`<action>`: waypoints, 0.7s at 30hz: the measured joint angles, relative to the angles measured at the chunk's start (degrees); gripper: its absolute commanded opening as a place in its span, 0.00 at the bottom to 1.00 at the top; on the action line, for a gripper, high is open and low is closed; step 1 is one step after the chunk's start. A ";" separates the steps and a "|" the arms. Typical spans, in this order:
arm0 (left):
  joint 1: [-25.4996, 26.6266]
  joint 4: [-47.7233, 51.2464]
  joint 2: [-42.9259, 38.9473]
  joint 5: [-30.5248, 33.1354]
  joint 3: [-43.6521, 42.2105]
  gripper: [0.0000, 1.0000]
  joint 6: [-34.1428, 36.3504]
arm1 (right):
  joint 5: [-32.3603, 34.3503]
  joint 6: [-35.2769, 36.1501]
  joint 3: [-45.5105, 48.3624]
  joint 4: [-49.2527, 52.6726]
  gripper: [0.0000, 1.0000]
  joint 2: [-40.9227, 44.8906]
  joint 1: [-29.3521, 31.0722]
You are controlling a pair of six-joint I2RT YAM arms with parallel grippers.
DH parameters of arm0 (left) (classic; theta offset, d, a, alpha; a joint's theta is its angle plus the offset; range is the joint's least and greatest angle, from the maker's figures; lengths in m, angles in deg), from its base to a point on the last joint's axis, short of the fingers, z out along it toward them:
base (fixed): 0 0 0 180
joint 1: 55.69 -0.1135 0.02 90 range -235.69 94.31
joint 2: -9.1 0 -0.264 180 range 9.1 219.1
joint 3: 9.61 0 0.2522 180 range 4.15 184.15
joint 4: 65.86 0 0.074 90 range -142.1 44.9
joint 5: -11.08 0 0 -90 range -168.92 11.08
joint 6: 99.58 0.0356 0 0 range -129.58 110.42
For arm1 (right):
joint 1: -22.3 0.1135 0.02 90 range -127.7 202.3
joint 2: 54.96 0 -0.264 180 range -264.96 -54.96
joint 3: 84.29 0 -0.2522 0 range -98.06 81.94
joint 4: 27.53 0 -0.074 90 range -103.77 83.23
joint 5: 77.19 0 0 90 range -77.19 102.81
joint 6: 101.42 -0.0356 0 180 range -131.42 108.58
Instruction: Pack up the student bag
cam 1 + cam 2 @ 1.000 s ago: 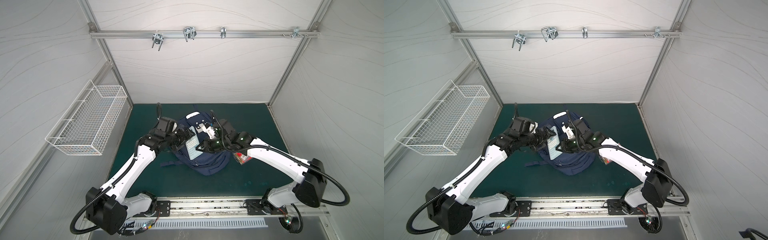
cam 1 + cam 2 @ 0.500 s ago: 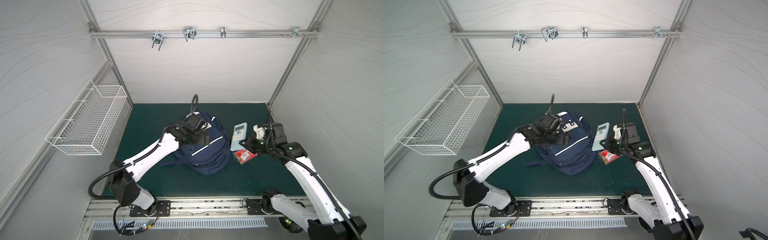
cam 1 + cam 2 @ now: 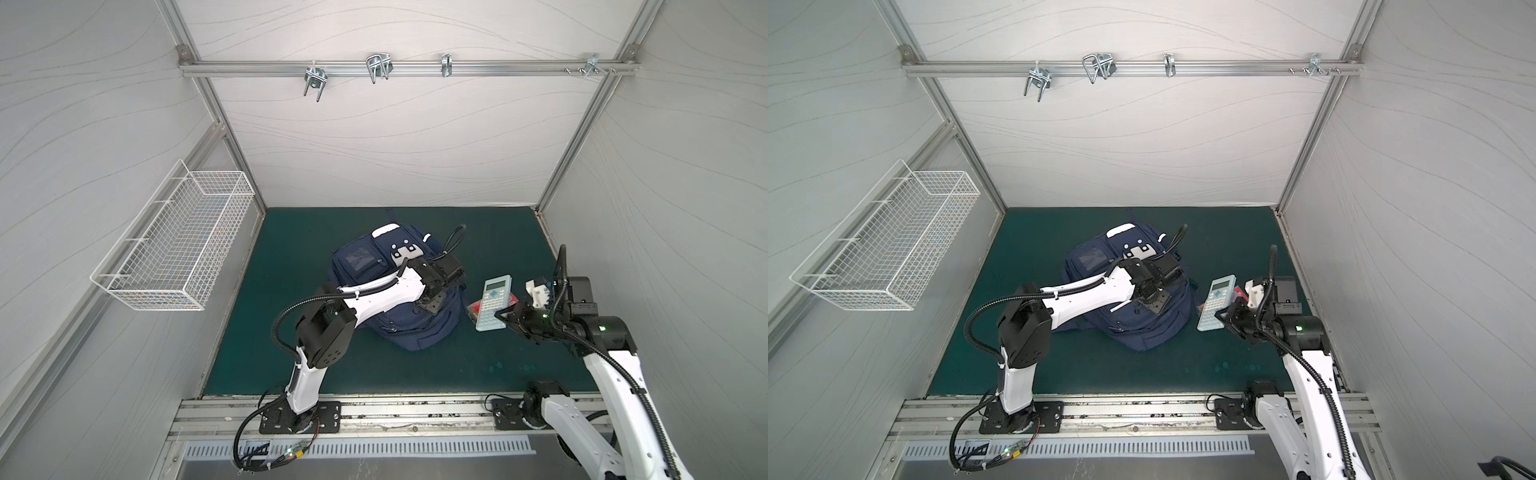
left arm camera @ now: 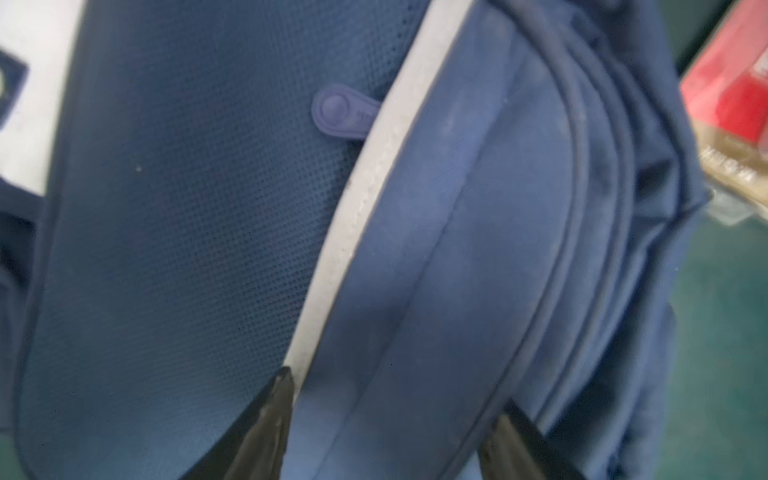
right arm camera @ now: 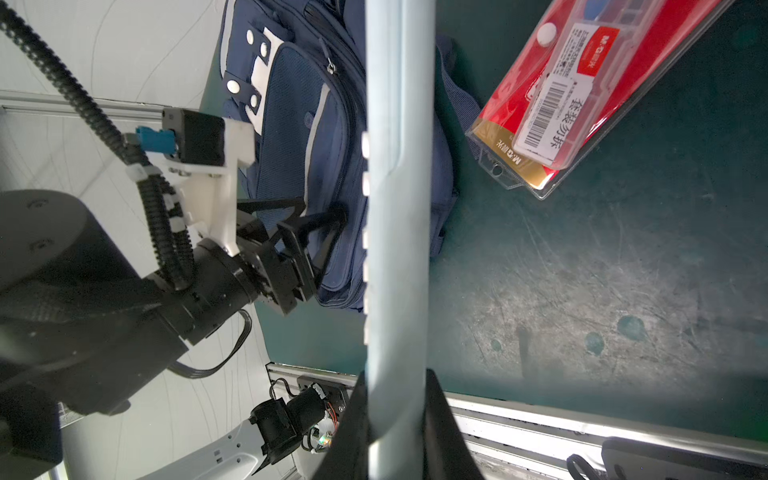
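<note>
Since the earlier frame, left claw (image 3: 430, 309) has crossed the student bag (image 3: 365, 266); calculator (image 3: 492, 305) has come forward.
Both top views: bag lies mid-surface (image 3: 291, 332), left claw on its right flank. Left wrist: jaws apart astride a piped seam (image 4: 436, 245), no pinch visible. Right wrist: right claw (image 5: 395, 386) clamps the calculator edge-on, red packet (image 5: 582, 95) lying beyond. Opening the bag seems in hand; next calls for pinching the seam and lifting.

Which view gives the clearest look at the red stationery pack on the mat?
The right wrist view: the red stationery pack shows close up, label and barcode readable. In both top views the calculator held by the right gripper covers most of it. The left wrist view catches a blurred corner.
</note>
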 measured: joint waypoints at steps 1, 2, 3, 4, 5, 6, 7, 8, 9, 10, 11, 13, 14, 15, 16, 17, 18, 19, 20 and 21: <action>0.00 -0.15 0.00 0.26 0.00 0.29 -0.15 | -0.24 0.00 0.15 0.09 0.03 0.28 0.00; 0.22 -0.26 0.00 0.83 0.00 0.22 0.28 | -0.52 0.00 0.31 0.15 0.03 0.55 0.00; 0.50 -0.44 0.00 1.05 0.04 0.14 0.61 | -0.83 0.00 0.52 0.17 0.03 0.74 0.00; 0.72 -0.59 -0.04 1.25 0.07 0.05 0.81 | -1.14 0.02 0.72 0.13 0.03 0.87 0.00; 0.85 -0.52 -0.15 1.95 0.07 0.00 1.42 | -1.51 0.02 0.94 0.11 0.03 0.94 0.00; 0.81 -0.35 -0.35 2.51 0.07 0.00 2.19 | -1.92 0.04 1.16 0.04 0.03 0.98 0.00; 0.68 -0.33 -0.72 2.82 0.07 0.00 2.05 | -2.32 0.02 1.31 -0.02 0.03 0.96 0.00; 0.57 -0.35 -1.42 3.28 0.07 0.00 2.40 | -3.02 0.04 1.53 -0.33 0.03 0.92 0.00; 0.48 -0.26 -2.40 3.69 0.04 0.00 2.84 | -3.80 0.04 1.79 -0.83 0.03 0.87 0.00; 0.39 -0.22 -3.63 3.98 0.04 0.00 3.28 | -4.61 0.07 2.05 -1.38 0.03 0.70 0.00; 0.26 -0.22 -5.33 4.35 -0.04 0.00 3.78 | -5.62 0.07 2.36 -2.12 0.03 0.33 0.00; -0.11 -0.35 -9.49 4.76 -0.33 0.00 5.18 | -7.34 -0.13 2.91 -3.69 0.03 -0.39 0.52; -0.42 -0.57 -12.13 4.79 -0.66 0.00 5.88 | -7.89 -0.22 3.13 -4.81 0.03 -0.94 1.14; -0.94 -0.85 -14.58 4.66 -1.09 0.00 6.58 | -8.33 -0.35 3.15 -5.68 0.03 -1.40 1.86; -1.64 -1.20 -17.18 4.07 -1.64 0.00 7.15 | -8.81 -0.50 3.15 -6.97 0.03 -2.34 3.17; -2.36 -1.51 -19.67 3.08 -2.29 0.00 7.78 | -9.11 -0.94 3.15 -8.33 0.03 -3.15 4.61; -2.97 -1.75 -21.62 1.90 -2.97 0.00 8.26 | -9.38 -1.42 3.15 -9.66 0.03 -3.93 5.92; -3.65 -2.29 -23.54 0.35 -4.07 0.00 8.76 | -9.57 -1.95 3.21 -11.28 0.03 -4.70 7.45; -4.26 -2.89 -25.20 -1.29 -5.33 0.00 9.42 | -9.73 -2.58 3.39 -13.29 0.03 -5.49 8.98; -4.70 -3.54 -26.53 -2.91 -6.67 0.00 9.92 | -9.81 -3.19 3.63 -15.13 0.03 -6.23 10.21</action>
